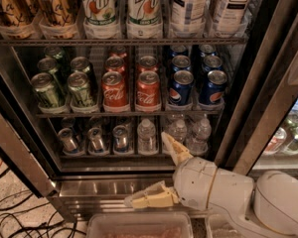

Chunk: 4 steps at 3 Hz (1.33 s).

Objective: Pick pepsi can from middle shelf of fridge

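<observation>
Two rows of blue pepsi cans stand at the right end of the middle shelf [129,114] of the fridge [139,185]; the front ones are the left pepsi can [181,89] and the right pepsi can [212,89]. Red Coca-Cola cans [131,91] and green cans [64,89] fill the rest of that rack. My gripper [153,170] is low in the picture, in front of the bottom shelf and the steel sill, well below the pepsi cans. It is open, one cream fingertip [170,144] pointing up and the other fingertip [138,202] out to the left, with nothing between them.
The top rack holds tall 7up bottles [121,9] and tea bottles [213,6]. Small cans and water bottles [176,133] sit on the bottom rack. A clear plastic bin [139,225] lies below the sill. Cables [20,217] trail on the floor at left. The fridge frame [260,103] rises at right.
</observation>
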Each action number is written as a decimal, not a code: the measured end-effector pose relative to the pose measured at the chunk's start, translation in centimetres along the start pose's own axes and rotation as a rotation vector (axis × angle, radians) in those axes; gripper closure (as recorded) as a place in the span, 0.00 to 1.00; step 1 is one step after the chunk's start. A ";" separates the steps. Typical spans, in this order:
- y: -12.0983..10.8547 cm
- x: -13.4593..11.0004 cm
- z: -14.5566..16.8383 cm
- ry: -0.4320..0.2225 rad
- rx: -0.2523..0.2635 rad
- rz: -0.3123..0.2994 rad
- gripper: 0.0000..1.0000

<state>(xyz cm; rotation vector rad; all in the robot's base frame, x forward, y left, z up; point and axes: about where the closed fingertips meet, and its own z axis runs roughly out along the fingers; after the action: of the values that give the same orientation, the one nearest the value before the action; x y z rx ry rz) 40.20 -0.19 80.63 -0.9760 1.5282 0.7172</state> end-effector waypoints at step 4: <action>-6.0 0.3 -2.3 -0.193 0.333 -0.005 0.00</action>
<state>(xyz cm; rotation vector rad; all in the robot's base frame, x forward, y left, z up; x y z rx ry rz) 44.33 -5.05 81.19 -0.6421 1.4181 0.5160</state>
